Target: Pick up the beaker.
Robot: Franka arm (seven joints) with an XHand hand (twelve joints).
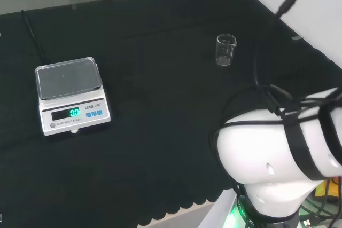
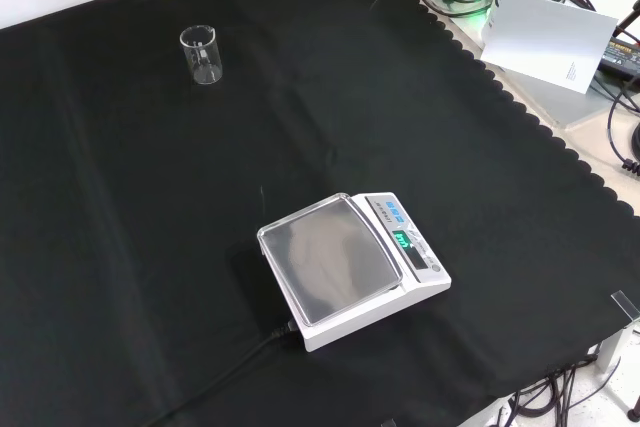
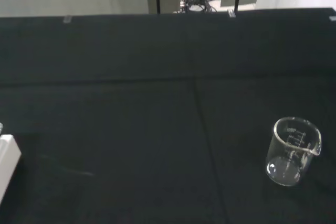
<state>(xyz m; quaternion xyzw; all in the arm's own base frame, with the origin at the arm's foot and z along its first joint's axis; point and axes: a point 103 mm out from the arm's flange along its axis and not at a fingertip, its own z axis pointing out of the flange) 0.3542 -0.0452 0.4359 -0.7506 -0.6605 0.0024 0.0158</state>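
Beaker [image 1: 226, 49] of clear glass stands upright and seemingly empty on the black cloth [image 1: 160, 110], alone and untouched, with its pour lip visible in the wrist view [image 3: 293, 150]. In the front view it sits toward the upper left [image 2: 202, 54], well apart from the white scale [image 2: 350, 269], which lies nearer the camera with its display lit and its pan bare. In the head view the scale [image 1: 70, 95] is at the left and the beaker farther right, just beyond the arm's white link [image 1: 278, 158]. Nothing grips or touches the glass, so by my reading the task is at its very start: approach, grasp and lift all remain. How the hand's fingers stand I cannot tell from these views.
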